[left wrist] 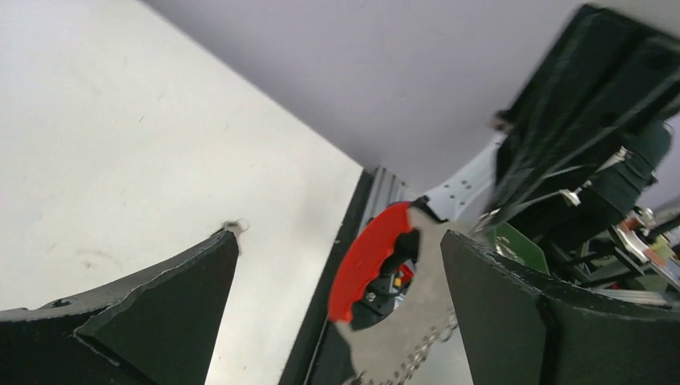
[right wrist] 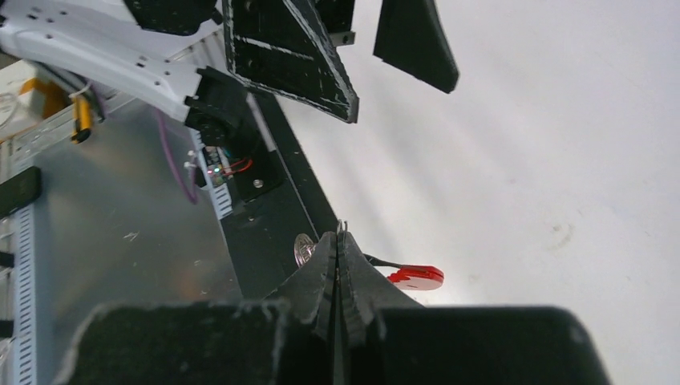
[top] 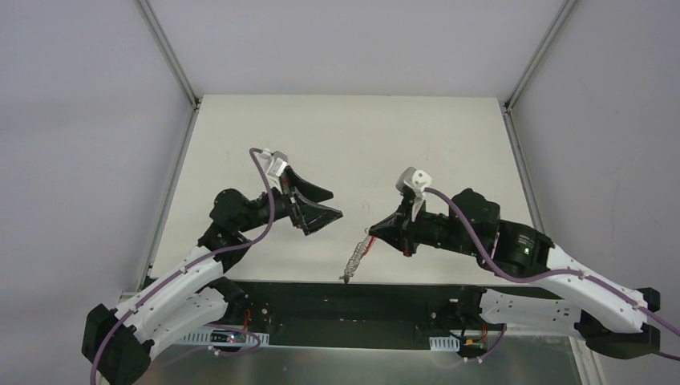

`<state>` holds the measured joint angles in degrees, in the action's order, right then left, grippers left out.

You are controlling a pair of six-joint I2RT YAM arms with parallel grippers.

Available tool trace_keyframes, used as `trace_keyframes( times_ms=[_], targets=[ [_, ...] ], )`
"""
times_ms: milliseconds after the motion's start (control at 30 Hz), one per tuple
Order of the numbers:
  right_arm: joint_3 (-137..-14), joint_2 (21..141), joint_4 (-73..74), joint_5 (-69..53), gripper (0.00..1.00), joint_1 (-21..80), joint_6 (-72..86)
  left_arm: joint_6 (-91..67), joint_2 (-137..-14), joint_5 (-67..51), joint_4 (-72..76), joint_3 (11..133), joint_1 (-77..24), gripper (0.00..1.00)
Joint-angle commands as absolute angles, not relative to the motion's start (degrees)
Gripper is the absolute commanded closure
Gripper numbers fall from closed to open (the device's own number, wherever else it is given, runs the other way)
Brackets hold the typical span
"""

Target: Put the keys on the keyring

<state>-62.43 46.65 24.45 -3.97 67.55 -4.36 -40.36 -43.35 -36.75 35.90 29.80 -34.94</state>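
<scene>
Closest to my overhead camera are the two arms, the left arm and right arm, both reaching in over the white surface. My left claw stands wide open with nothing in it, pointed toward the right one. My right claw is clamped tight on the keyring, whose chain of loops trails from the fingertips toward the near edge of the surface. From the left wrist I see its grey strap and red tag framed between my open fingers, touching neither.
</scene>
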Motion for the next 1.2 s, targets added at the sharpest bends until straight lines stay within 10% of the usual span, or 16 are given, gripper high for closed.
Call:
trace_keyframes(
  times_ms=[0,433,1167],
  targets=[
    [-67.18,42.41,31.51,8.28,1.0,67.66,-0.35,-35.81,-48.97,-31.32,33.31,31.0,-35.42,0.01],
    [-69.88,37.36,38.98,32.95,1.0,67.68,5.65,-40.15,-80.49,-45.21,37.57,46.62,-36.78,0.01],
    [-69.97,34.44,43.83,71.15,1.0,67.68,13.13,-38.59,-110.32,-17.49,-8.91,83.17,-52.67,0.15]
  ],
)
